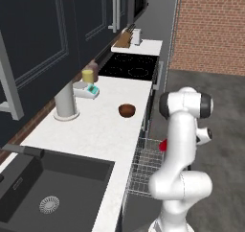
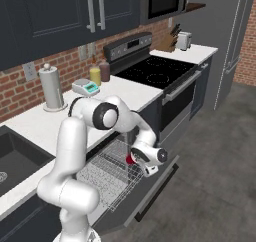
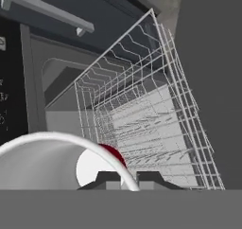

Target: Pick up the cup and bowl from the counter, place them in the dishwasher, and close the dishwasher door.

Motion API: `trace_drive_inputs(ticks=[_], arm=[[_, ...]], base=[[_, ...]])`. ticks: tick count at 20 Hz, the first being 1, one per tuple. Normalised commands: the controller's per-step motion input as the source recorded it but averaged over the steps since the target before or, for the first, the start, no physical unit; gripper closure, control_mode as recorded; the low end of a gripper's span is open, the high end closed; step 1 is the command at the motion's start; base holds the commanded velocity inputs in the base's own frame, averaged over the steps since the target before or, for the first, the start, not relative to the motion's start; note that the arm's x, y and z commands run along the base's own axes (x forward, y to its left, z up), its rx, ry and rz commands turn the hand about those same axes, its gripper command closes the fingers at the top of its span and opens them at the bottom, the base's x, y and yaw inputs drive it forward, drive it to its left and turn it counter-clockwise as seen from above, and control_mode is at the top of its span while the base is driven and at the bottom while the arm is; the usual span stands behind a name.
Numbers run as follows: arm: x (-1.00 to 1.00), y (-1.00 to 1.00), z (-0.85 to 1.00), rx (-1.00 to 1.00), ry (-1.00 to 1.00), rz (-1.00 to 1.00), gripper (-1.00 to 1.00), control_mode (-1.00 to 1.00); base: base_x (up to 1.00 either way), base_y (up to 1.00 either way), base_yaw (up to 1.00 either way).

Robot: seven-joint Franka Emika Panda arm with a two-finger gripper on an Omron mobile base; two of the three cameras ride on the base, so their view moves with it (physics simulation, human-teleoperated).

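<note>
Red tapered cup point(image 2: 130, 159) held over the pull-out grey wire rack point(image 2: 107, 173).
Gripper point(image 3: 121, 178) closed around its rim; dark reddish-brown bowl point(image 1: 127, 110) waits on the white tabletop point(image 1: 95, 130), dishwasher door point(image 2: 155, 186) open.

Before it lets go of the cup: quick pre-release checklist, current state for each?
1. Cup in the gripper: ok, rim sits at the fingertips in the hand view.
2. Rack pulled out: ok.
3. Dishwasher door open: ok, folded down under the rack.
4. Cup over the rack: ok, held above the wires at the rack's outer edge.
5. Cup resting on the wires: cannot tell.
6. Bowl loaded: not ok, it sits on the counter.
</note>
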Motion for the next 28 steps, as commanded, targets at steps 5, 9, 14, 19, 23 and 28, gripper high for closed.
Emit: trace_drive_inputs(ticks=[5,9,14,19,23,28], arm=[[0.54,0.08,-0.62,0.01,0.00,0.00,1.00,-1.00],[0.59,0.22,-0.54,0.00,0.00,0.00,1.00,-1.00],[0.68,0.26,-0.49,0.00,0.01,0.00,1.00,-1.00],[0.62,0.23,-0.46,0.00,0.04,0.00,1.00,-1.00],[0.34,0.05,-0.41,0.00,0.02,0.00,1.00,-1.00],[0.30,0.02,-0.47,0.00,0.06,0.00,1.00,-1.00]], base=[[0.00,0.00,0.00],[0.00,0.00,0.00],[0.00,0.00,0.00],[0.00,0.00,0.00],[0.00,0.00,0.00],[0.00,0.00,0.00]])
